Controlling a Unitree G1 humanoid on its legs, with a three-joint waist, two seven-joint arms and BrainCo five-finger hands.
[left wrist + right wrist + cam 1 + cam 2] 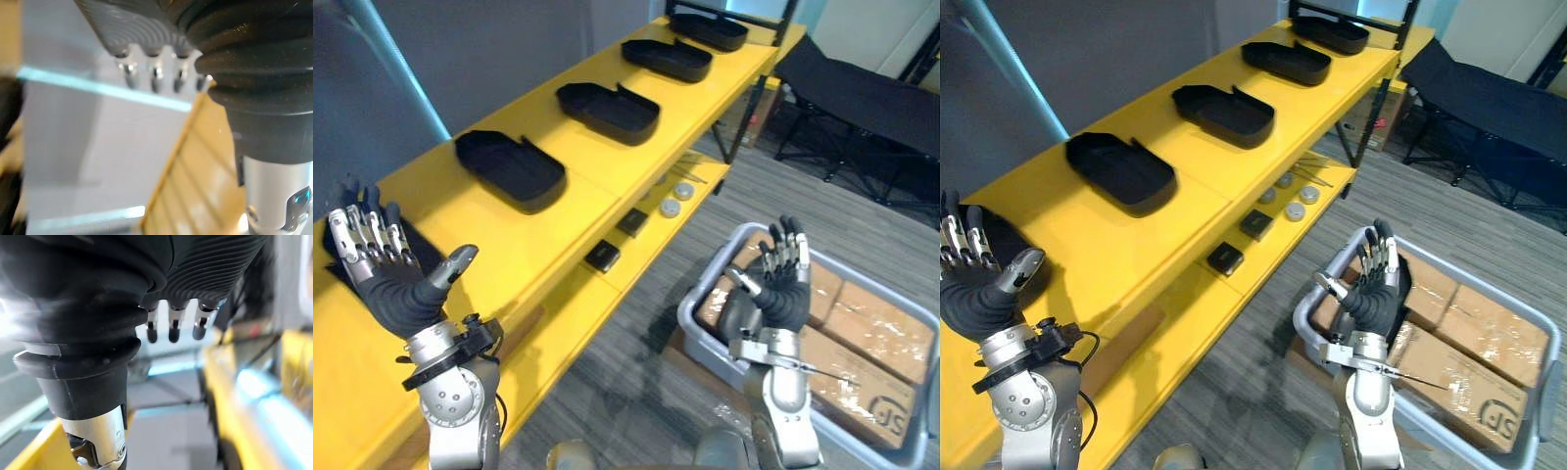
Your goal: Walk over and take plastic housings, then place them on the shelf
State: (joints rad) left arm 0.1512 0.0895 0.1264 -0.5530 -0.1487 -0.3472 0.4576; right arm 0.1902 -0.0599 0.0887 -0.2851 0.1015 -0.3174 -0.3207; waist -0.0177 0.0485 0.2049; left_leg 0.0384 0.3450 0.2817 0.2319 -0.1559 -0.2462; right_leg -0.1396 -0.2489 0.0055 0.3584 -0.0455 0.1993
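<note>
Both hands are raised with fingers straight and hold nothing. The left hand [396, 284] is over the near left end of the shelf [524, 250], the right hand [785, 289] over a grey bin [693, 315] on the floor. Black housings [509, 168] sit in a row on the shelf, hollow side up, long axes lying across it (back to front). They look light, stiff and smooth, so pinching a side wall seems best.

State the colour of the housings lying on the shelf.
Black housings, clearest in the left eye view.
</note>
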